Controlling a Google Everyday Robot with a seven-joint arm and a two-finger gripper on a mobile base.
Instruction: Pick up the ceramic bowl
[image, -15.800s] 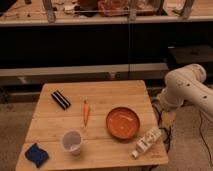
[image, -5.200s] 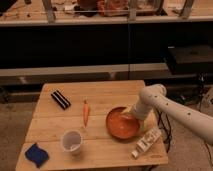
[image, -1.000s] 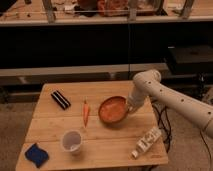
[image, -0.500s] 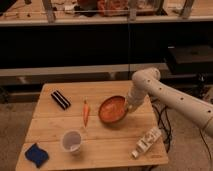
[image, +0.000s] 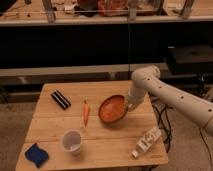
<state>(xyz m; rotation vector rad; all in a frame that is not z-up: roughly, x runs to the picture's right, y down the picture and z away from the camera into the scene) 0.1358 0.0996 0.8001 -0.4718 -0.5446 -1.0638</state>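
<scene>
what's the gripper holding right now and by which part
The gripper holds the ceramic bowl by its right rim, tilted above the table.

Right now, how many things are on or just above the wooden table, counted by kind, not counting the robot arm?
Bowl: 1, the ceramic bowl, tilted, at the gripper
Cup: 1
Carrot: 1
Black bar-shaped item: 1
Blue item: 1
White bottle lying down: 1
Total: 6
</scene>
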